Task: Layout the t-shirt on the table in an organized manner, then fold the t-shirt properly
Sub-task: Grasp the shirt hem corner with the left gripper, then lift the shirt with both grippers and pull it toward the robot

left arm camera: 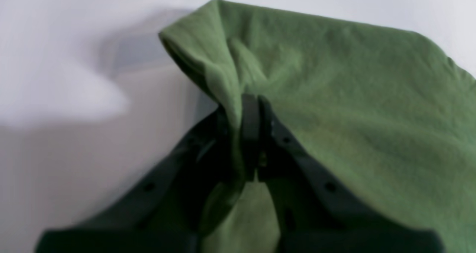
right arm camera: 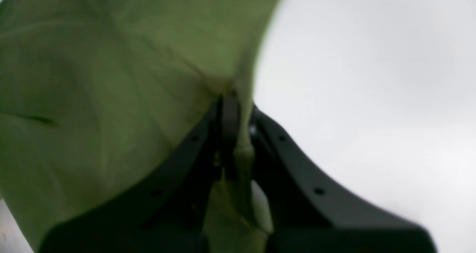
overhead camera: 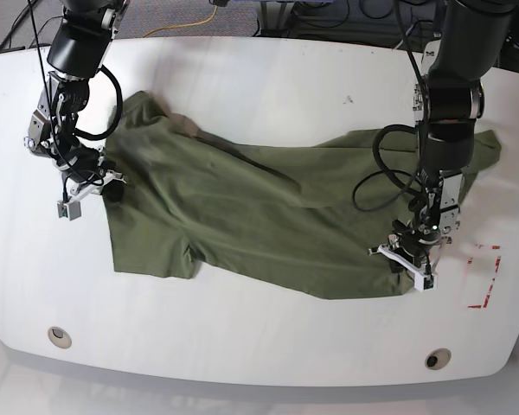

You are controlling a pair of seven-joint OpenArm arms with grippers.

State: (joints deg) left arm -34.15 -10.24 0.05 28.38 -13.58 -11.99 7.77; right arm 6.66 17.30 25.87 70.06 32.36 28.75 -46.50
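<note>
The olive-green t-shirt lies spread but wrinkled across the white table. In the base view my left gripper sits at the shirt's lower right edge. The left wrist view shows that left gripper shut on a pinched fold of the t-shirt. At the shirt's left edge, my right gripper holds cloth too; the right wrist view shows this right gripper shut on a bunch of the t-shirt, which lifts off the table.
A red dashed rectangle mark lies on the table just right of my left gripper. Two round grommet holes sit near the front edge. Cables and floor show beyond the table's far edge.
</note>
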